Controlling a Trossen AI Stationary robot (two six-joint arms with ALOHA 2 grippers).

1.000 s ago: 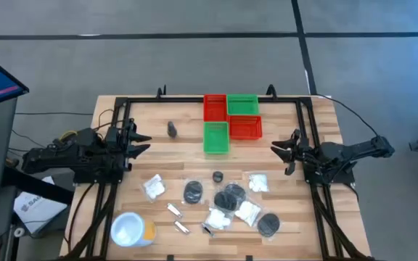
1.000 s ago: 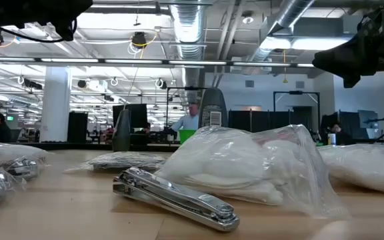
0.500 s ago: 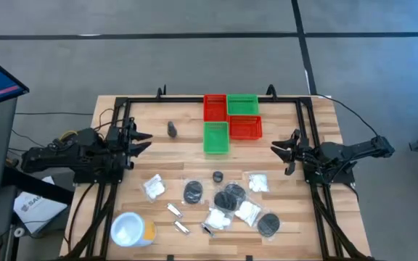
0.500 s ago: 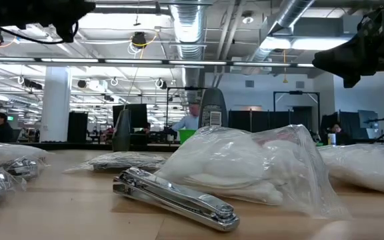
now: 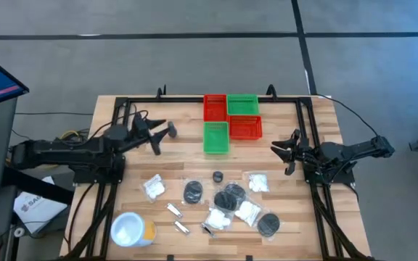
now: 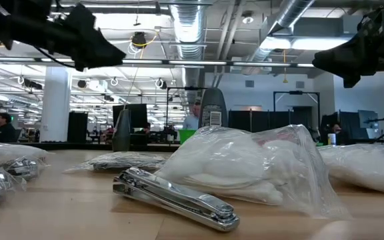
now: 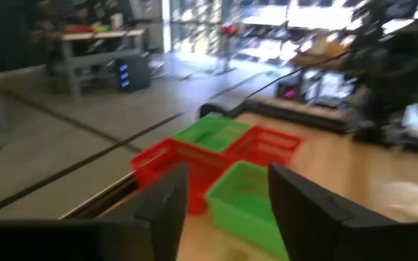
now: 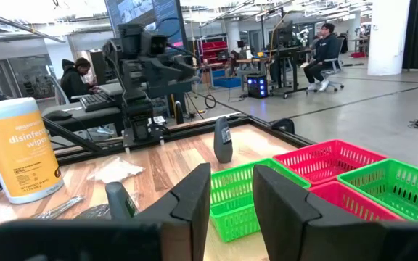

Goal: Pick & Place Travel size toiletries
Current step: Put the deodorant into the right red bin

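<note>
Grey bottle [image 5: 173, 129] now sits just off your left end effector [image 5: 154, 135], which swung toward it, fingers wide; close on it next.

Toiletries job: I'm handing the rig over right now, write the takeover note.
Left gripper: open, empty, over the table's far left, near the small dark grey bottle.
Right gripper: open, empty, waiting at the right side.
Wrapped white packets, black discs and silver nail clippers lie on the near half.
Red and green bins look empty.
Done: nothing placed.
Left: everything.
</note>
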